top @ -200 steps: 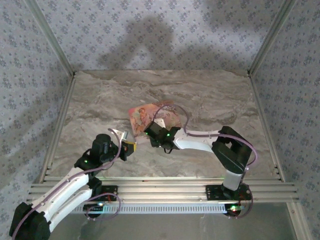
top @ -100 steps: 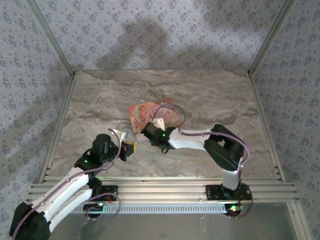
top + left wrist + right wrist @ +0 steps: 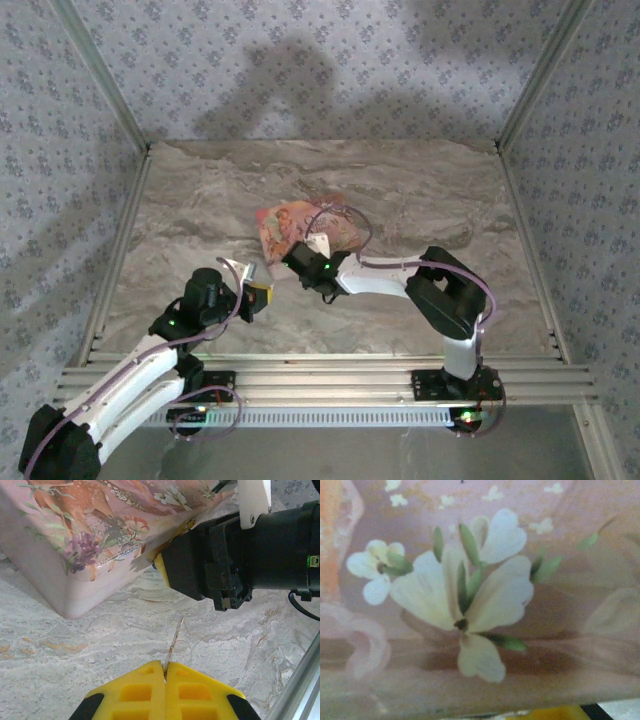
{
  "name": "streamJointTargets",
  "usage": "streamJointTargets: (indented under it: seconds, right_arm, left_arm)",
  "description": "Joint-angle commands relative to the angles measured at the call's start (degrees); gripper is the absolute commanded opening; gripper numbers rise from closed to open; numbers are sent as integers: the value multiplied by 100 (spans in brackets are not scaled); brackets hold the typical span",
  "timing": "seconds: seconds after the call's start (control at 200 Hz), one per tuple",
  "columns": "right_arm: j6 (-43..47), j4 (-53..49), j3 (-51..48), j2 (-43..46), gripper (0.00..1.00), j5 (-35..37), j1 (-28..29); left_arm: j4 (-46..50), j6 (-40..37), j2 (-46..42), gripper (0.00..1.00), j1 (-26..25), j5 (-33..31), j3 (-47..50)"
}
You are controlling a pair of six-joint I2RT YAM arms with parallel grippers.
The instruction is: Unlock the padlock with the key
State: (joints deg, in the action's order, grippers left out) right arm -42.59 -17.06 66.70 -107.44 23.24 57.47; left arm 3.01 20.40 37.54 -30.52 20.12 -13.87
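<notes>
The left pincer (image 3: 165,676) had its yellow pads pressed together on the key (image 3: 173,641), whose thin metal blade poked out ahead of the tips, tilted a little to the right. I judged the key light, stiff and narrow, apt to swivel or slip between the pads if its tip met anything off-line, so the hold belonged on the flat head, as it was, with the whole blade left free. Straight ahead of the blade, apart from it across a strip of bare desk (image 3: 75,645), stood the black body of the right pincer (image 3: 293,258), its yellow-tipped end against the near edge of the pink picture-lidded box (image 3: 75,540). Whether its jaws were spread or pinching something I could not tell. The padlock was too small to pick out. By judgement it hung at the box's front edge, just where the right pincer pressed, behind that black body. Such a tiny lock would likely be light and free to swing, so it would want gripping by the sides of its body with the keyhole turned toward the key. Ahead and left of the left pincer the box's rounded corner stood close. To its right an aluminium rail (image 3: 300,680) closed off the desk, so the open room lay in the marbled gap between the two pincers.
</notes>
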Motion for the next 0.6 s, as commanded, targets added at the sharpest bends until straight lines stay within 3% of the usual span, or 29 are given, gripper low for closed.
streamJointTargets:
  seconds: [0.0, 0.305, 0.595]
  right_arm:
    - [104, -175, 116, 264, 0, -488, -151]
    - [406, -443, 357, 1125, 0, -2776, -786]
    - [276, -696, 485, 1567, 0, -4136, -1177]
  left_arm:
    - [16, -185, 6, 0, -46, 126, -96]
    - [-367, -569, 293, 0, -235, 563, -282]
    - [-643, -740, 1141, 0, -622, 563, -665]
